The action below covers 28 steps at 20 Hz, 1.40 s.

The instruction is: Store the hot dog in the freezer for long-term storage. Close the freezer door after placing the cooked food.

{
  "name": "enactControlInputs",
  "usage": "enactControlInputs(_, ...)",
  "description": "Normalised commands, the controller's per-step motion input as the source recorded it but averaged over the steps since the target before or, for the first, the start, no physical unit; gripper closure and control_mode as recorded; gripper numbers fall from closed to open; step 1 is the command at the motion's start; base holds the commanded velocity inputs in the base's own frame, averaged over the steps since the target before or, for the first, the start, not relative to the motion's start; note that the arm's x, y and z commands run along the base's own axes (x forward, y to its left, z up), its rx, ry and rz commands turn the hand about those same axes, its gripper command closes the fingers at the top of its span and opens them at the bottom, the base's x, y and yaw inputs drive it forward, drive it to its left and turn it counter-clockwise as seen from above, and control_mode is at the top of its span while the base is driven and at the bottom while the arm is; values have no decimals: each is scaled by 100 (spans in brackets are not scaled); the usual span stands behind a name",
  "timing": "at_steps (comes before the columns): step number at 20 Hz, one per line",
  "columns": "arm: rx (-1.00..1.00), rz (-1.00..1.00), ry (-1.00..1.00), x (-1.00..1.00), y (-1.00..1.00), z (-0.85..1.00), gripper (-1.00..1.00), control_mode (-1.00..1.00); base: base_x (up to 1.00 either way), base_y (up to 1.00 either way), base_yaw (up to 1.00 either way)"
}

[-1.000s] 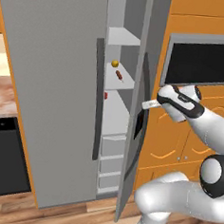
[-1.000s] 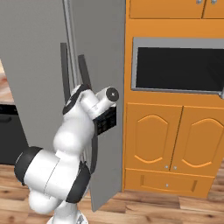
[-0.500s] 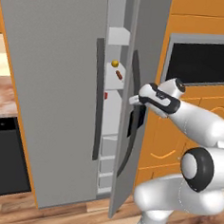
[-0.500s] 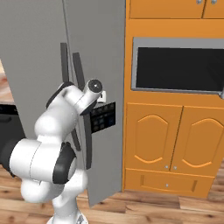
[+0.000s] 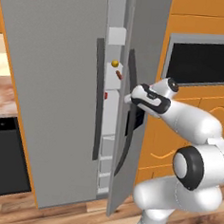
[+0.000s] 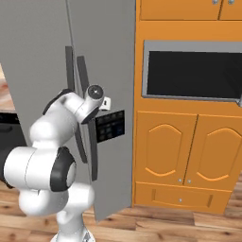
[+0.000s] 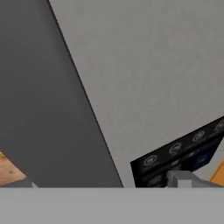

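Note:
The hot dog (image 5: 118,75) lies on a white shelf inside the freezer (image 5: 107,132), seen through the narrow gap left by the door. The freezer door (image 5: 147,40) (image 6: 108,56) stands only slightly ajar. My gripper (image 5: 129,99) (image 6: 105,101) is open, empty, and pressed against the door's outer face just above the dark dispenser panel (image 6: 111,126) (image 7: 179,155), beside the long dark handle (image 5: 129,115). In the hand view the grey door face (image 7: 153,65) is very close, and both fingertips show at the bottom.
A small yellow ball (image 5: 115,63) and a small red lump (image 5: 105,95) also sit inside. The wider grey door (image 5: 49,80) is shut at left. Orange cabinets and a wall oven (image 6: 189,75) stand at right, and a black appliance (image 5: 5,158) sits under a reddish counter at left.
The freezer door has swung steadily toward shut, narrowing the gap. My arm has swept left with it, the open gripper staying against the door face.

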Motion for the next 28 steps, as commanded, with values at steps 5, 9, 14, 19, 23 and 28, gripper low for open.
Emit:
enactControlInputs(5, 0, -7, 0, 44, 23, 0, -100, -100, 0, 0, 0)
enactControlInputs(9, 0, -3, 0, 59, 13, 0, -100, -100, 0, 0, 0)
enactControlInputs(14, 0, -1, 0, 57, 4, 0, -100, -100, 0, 0, 0)
enactControlInputs(19, 0, 0, 0, 57, 0, 0, -100, -100, 0, 0, 0)
enactControlInputs(23, 0, 0, 0, 50, 0, 0, -100, -100, 0, 0, 0)
enactControlInputs(28, 0, 0, 0, 49, 0, 0, -100, -100, 0, 0, 0)
